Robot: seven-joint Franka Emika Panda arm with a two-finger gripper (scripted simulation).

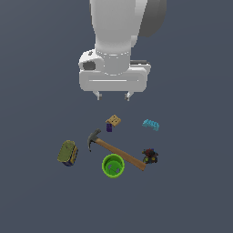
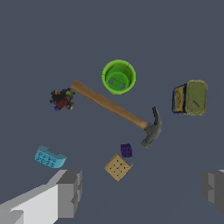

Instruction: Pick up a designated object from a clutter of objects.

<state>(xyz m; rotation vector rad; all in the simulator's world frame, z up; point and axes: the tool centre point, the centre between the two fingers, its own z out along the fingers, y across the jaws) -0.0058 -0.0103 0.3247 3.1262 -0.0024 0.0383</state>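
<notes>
The designated object (image 1: 150, 156) (image 2: 62, 99) is a small lumpy toy, dark red and black, lying just off the handle end of the hammer (image 1: 116, 150) (image 2: 118, 110). Around it spreads the clutter of objects: a bright green cup (image 1: 113, 165) (image 2: 118, 77), an olive-yellow can (image 1: 68, 153) (image 2: 190, 97), a light-blue brick (image 1: 150, 124) (image 2: 50, 157) and a tan square block (image 1: 113, 121) (image 2: 118, 166). My gripper (image 1: 112, 96) (image 2: 142, 192) hangs open high above the block, holding nothing, well away from the toy.
A small purple cube (image 1: 109, 128) (image 2: 126, 150) sits beside the tan block. Everything lies on a flat dark grey surface (image 1: 195, 182).
</notes>
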